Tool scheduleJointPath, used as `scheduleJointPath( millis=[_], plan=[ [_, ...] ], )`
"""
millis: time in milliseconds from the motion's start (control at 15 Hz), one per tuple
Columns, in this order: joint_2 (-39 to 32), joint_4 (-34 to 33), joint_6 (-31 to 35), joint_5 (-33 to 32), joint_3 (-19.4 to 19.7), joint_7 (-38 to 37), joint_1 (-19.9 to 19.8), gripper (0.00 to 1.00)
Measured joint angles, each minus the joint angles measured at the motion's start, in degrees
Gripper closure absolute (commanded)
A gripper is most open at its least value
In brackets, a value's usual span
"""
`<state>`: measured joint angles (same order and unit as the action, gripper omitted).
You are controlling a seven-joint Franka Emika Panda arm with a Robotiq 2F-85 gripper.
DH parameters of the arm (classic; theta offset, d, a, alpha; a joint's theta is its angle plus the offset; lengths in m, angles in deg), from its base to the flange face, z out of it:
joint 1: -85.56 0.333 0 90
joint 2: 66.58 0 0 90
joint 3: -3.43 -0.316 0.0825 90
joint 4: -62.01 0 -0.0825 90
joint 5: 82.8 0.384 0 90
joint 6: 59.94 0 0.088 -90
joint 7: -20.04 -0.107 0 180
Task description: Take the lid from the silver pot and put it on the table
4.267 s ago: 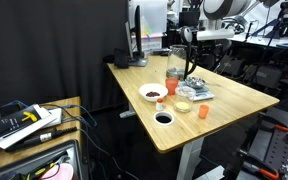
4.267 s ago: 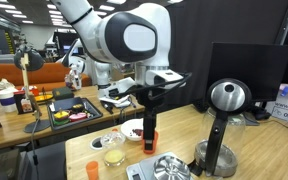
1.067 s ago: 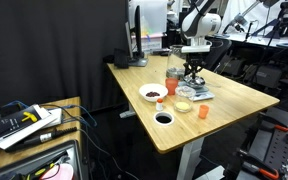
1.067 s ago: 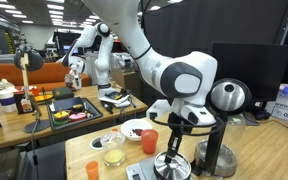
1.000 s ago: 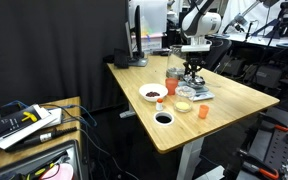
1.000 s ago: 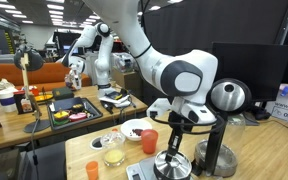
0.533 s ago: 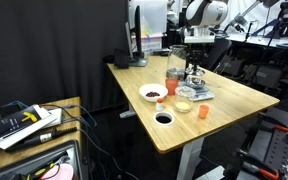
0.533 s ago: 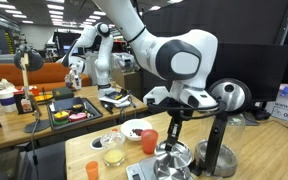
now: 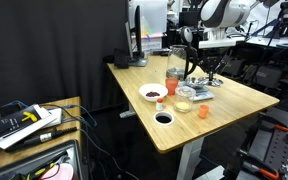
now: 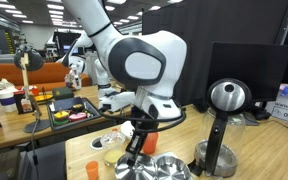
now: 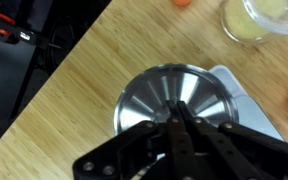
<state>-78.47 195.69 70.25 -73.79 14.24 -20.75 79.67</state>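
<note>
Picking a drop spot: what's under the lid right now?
In the wrist view, bare table and part of a pale pad show around the lid. Whatever lies directly beneath it is covered.

In the wrist view the claw point(image 11: 176, 113) hides the lid point(image 11: 147, 95) centre.

The table point(image 9: 234, 100) carries a white bowl point(image 9: 154, 93); orange cup point(image 9: 202, 110).

lid point(image 11: 152, 95) in the pincer point(image 11: 176, 116), above the table point(image 11: 64, 90), silver pot point(image 10: 170, 168) just beside, white bowl point(image 9: 152, 93) nearby
</note>
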Motion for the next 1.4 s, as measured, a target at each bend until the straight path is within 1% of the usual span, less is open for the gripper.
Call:
scheduleJointPath(
  millis=[267, 467, 667, 867, 1000, 1133, 1400],
  plan=[
    [3.8, 8.6, 5.3, 1.1, -0.9, -5.3, 1.7, 0.99],
    [3.3, 13.0, 11.8, 1.8, -1.9, -11.6, 2.8, 0.99],
    [-1.8, 13.4, 19.0, 1.8, -2.1, -18.4, 3.7, 0.99],
    [-7.6, 10.9, 22.0, 1.8, -2.2, -22.9, 4.8, 0.99],
    [-8.2, 9.7, 21.4, 1.8, -2.0, -25.1, 5.4, 0.71],
    [-8.6, 9.2, 21.4, 1.8, -2.0, -26.6, 5.6, 0.59],
    [-8.4, 9.0, 21.3, 3.3, -1.9, -26.9, 5.3, 0.31]
  ],
)
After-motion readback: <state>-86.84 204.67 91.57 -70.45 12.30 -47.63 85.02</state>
